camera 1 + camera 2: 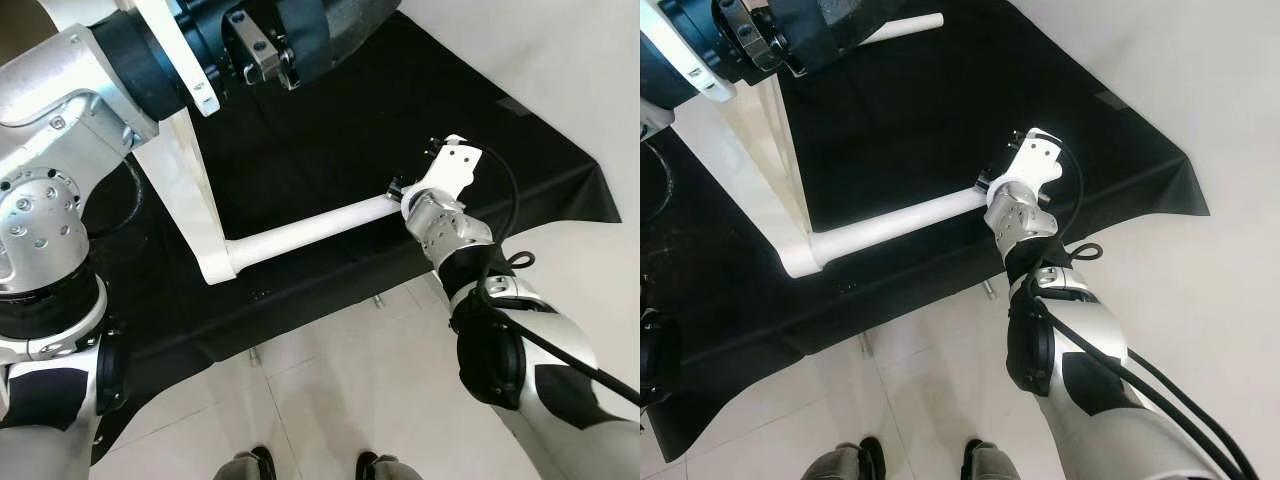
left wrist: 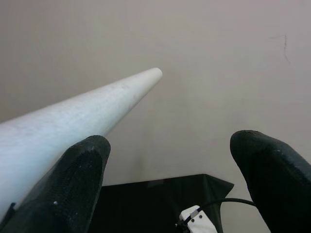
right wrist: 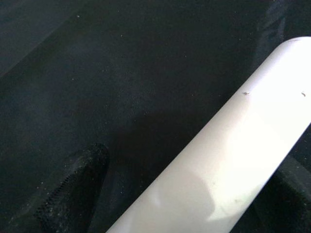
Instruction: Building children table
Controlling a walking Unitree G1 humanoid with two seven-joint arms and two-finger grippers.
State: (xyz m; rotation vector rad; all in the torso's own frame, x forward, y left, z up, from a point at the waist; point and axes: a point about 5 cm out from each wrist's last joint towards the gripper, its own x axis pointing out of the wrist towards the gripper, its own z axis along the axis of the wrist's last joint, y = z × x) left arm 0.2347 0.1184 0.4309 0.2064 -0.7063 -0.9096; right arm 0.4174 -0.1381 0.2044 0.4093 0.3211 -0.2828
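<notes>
A white table frame lies on its side on a black cloth (image 1: pixel 330 120). Its flat rail (image 1: pixel 185 190) meets a round white leg (image 1: pixel 310 228) at a corner near the cloth's front edge. My right gripper (image 1: pixel 398 188) is at that leg's free end. In the right wrist view the leg (image 3: pixel 218 145) runs between the fingers (image 3: pixel 73 194), against one and apart from the other, so this gripper (image 3: pixel 184 194) is open. My left gripper (image 1: pixel 265 55) is raised over the rail's far end, open. A second leg (image 2: pixel 87 109) runs past one of its fingers (image 2: pixel 77 179).
The cloth covers a table on pale floor tiles, and its front edge (image 1: pixel 300 320) lies just before my feet (image 1: pixel 250 465). Two metal table legs show beneath that edge. A white wall is behind the cloth.
</notes>
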